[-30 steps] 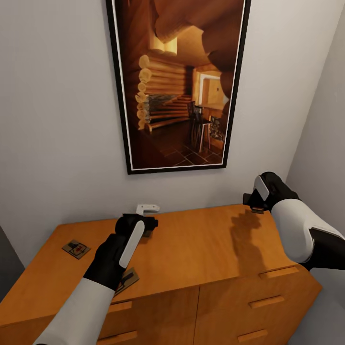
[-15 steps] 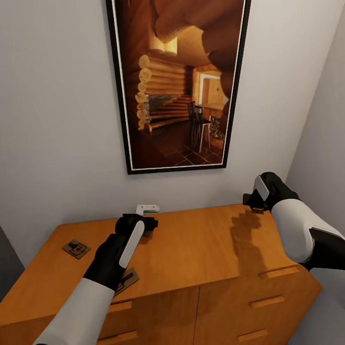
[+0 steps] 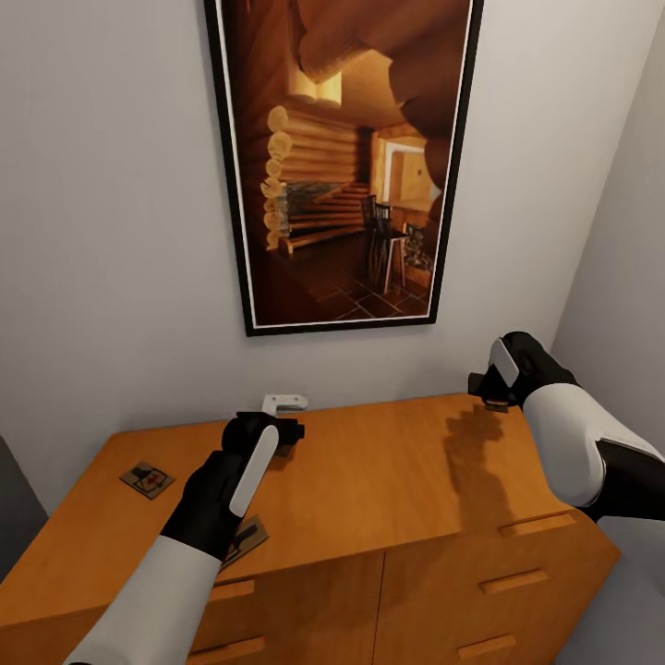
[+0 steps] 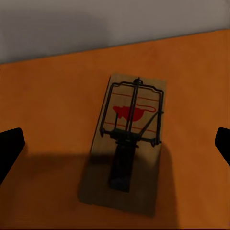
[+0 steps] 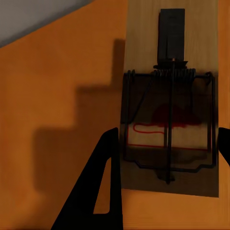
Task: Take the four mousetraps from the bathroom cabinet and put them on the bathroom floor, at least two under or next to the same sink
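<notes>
One mousetrap [image 4: 128, 143] lies flat on the orange wooden top of the cabinet [image 3: 388, 480], right under my left jaws [image 3: 288, 432], which stand spread wide with a dark fingertip [image 4: 9, 151] well clear at each side of the board. A second trap [image 5: 170, 100] sits between the fingers of my right jaws [image 3: 491, 395]; the jaws flank it closely, but I cannot tell whether they grip it. From my head I see a third trap [image 3: 147, 479] near the cabinet's left rear corner and a fourth [image 3: 244, 538] half hidden under my left forearm, close to the front edge. A small white bracket [image 3: 283, 402] is part of my left gripper. Above hangs a framed picture [image 3: 342, 157] of a log cabin interior.
</notes>
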Controlling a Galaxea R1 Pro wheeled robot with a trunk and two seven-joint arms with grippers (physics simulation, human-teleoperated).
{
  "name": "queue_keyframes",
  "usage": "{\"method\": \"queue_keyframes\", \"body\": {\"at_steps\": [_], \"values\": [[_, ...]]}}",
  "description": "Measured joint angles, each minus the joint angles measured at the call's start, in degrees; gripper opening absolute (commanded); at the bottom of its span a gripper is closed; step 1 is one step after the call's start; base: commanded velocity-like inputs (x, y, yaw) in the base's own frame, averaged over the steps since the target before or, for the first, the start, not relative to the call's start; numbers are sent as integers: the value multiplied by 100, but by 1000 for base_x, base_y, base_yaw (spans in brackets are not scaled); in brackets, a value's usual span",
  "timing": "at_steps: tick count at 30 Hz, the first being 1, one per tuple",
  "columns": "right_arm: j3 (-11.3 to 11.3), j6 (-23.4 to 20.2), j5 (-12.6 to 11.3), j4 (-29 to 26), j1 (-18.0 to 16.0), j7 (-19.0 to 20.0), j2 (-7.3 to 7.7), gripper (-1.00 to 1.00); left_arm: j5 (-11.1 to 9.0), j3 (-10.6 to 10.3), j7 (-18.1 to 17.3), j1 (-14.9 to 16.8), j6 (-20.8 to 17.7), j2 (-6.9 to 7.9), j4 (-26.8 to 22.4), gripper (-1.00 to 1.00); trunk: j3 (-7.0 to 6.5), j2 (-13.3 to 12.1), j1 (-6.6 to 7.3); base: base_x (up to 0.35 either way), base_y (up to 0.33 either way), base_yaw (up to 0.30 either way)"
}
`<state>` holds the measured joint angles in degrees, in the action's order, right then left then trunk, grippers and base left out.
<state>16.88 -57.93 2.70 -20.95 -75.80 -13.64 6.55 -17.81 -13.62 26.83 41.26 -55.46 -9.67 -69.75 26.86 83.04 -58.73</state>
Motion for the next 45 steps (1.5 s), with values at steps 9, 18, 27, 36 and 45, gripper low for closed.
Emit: {"method": "queue_keyframes", "body": {"at_steps": [9,18,27,36,45], "values": [[-1,0,0,2,0,-1,0,-100,2,-3,-6,0,-3,0,-7,100,0,0,0,-35,0,0],[-1,0,-1,8,0,-1,0,-100,2,-3,-8,0,-4,0,-4,100,0,0,0,-4,0,0],[-1,0,-2,9,0,1,-3,-100,-4,-10,-7,0,-4,0,26,100,0,0,0,0,0,0],[-1,0,-1,9,0,0,-1,-100,-5,-15,-15,0,-49,0,135,100,0,0,0,0,0,0],[-1,0,-6,9,0,0,0,-100,-5,-20,-17,0,-158,0,191,100,0,0,0,0,0,0]]}}
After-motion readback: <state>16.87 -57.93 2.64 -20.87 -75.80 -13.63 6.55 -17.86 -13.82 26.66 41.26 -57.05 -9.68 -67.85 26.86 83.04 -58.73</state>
